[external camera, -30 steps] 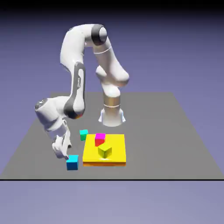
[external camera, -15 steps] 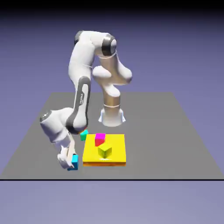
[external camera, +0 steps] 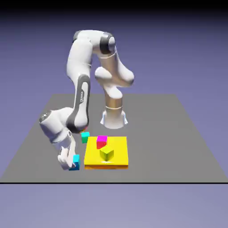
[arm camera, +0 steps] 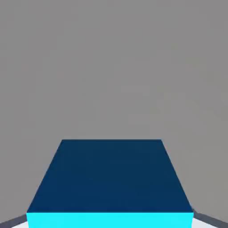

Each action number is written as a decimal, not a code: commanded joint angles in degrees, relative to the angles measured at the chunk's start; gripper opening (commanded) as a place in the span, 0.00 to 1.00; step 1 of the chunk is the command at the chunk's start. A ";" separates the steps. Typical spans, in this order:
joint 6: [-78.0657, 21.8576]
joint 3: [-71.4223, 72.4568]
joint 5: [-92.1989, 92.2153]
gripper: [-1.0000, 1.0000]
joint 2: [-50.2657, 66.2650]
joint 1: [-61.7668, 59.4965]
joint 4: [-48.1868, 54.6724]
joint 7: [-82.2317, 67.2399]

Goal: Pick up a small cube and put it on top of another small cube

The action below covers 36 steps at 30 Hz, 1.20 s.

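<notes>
One blue cube (external camera: 76,162) sits pinched in the gripper (external camera: 69,164) at the slab's (external camera: 119,152) nine o'clock, grip apparently secured; carrying and stacking on the pink cube (external camera: 102,142), near the slab's eleven o'clock, remain.

simulated robot workspace | rendered white arm (external camera: 81,84) | plain grey bench (external camera: 156,147) | blue-violet backdrop (external camera: 178,53) towards twelve o'clock

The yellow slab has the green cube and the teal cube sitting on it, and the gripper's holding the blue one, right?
Not quite: the exterior view shows the magenta cube, not the teal one, on the slab with the green cube.
</notes>
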 commanded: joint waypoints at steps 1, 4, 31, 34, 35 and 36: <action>-0.09 1.90 -1.58 0.00 -0.45 -2.07 -0.11 1.09; -0.26 7.63 -5.95 0.00 -1.78 -8.30 -0.44 4.09; -9.89 -3.69 -11.00 0.00 -33.38 16.54 -26.02 -16.73; -5.23 -3.29 -9.91 1.00 -30.52 16.94 -27.83 -17.47; -5.23 -3.29 -9.91 1.00 -30.52 16.94 -27.83 -17.47; -7.72 -3.51 -10.49 1.00 -32.05 16.73 -26.86 -17.08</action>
